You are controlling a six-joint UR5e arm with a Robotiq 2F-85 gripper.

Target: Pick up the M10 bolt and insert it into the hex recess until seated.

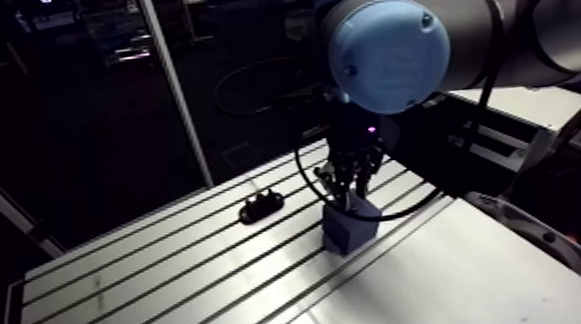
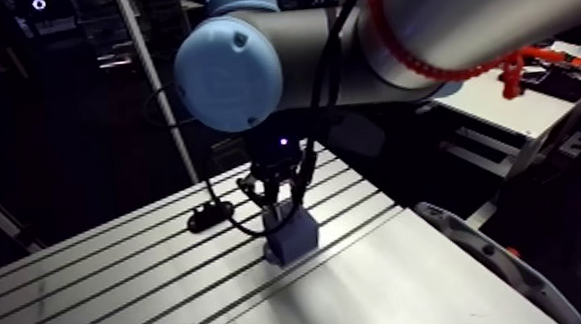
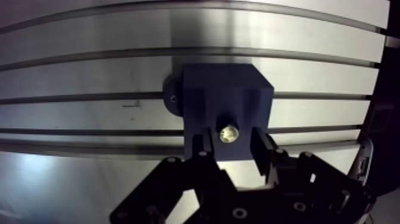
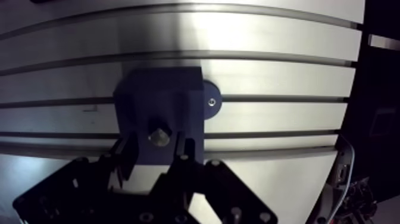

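A dark blue block (image 3: pixel 226 95) stands on the slotted table (image 3: pixel 89 71), held down by a round foot (image 4: pixel 211 101) at its side. The shiny bolt (image 3: pixel 228 133) stands with its end up in the block's top face, near the edge closest to the gripper. My gripper (image 3: pixel 233 144) hangs just above the block, one finger (image 3: pixel 205 148) on each side of the bolt. A small gap shows between the bolt and each finger, so the gripper is open. In the arm view the gripper (image 1: pixel 348 181) sits right over the block (image 1: pixel 348 227).
A small black fixture (image 1: pixel 260 207) lies on the table to the left of the block in the arm view. A smooth metal sheet (image 1: pixel 445 281) covers the table's near right part. Grooves run across the table under the block.
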